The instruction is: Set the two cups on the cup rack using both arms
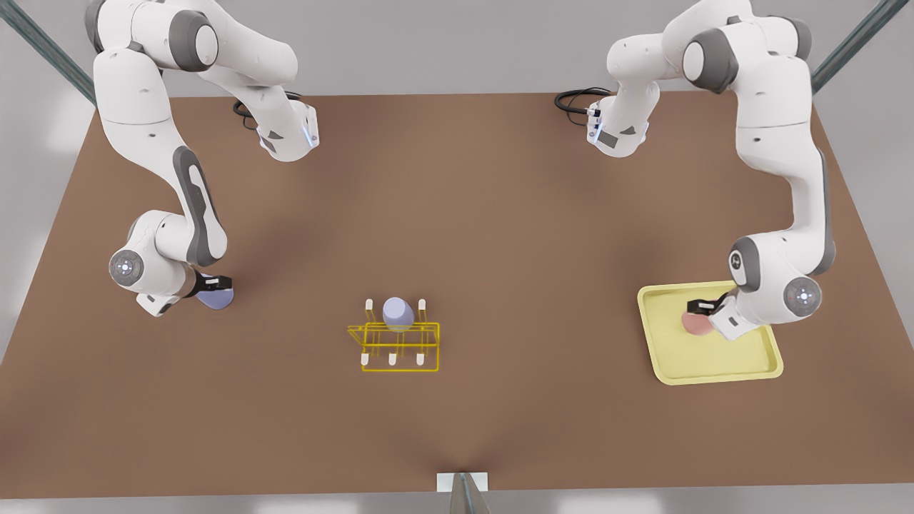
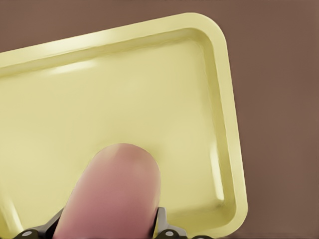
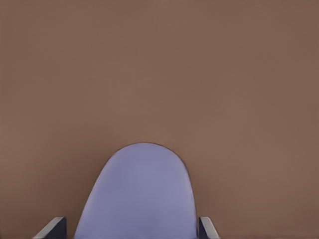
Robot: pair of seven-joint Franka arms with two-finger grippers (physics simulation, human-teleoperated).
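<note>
So my left tool (image 2: 107, 234) is clenched on the pink cup (image 2: 112, 191), fingers (image 2: 167, 230) squeezing it from both sides, right over the pale-yellow tray (image 2: 227, 99) on the front view's right. My right tool (image 3: 132, 231) has the lavender cup (image 3: 142, 194) between its still-open fingers, low over the bare bench (image 3: 159, 64) on the front view's left. Both approaches look side-on, which I figure leaves the open end free to drop over a peg. The yellow cup rack (image 1: 400, 346) sits mid-bench, well apart from both, with another lavender cup (image 1: 398, 314) already on a back-middle peg. I reckon the pegs either side are my targets.
</note>
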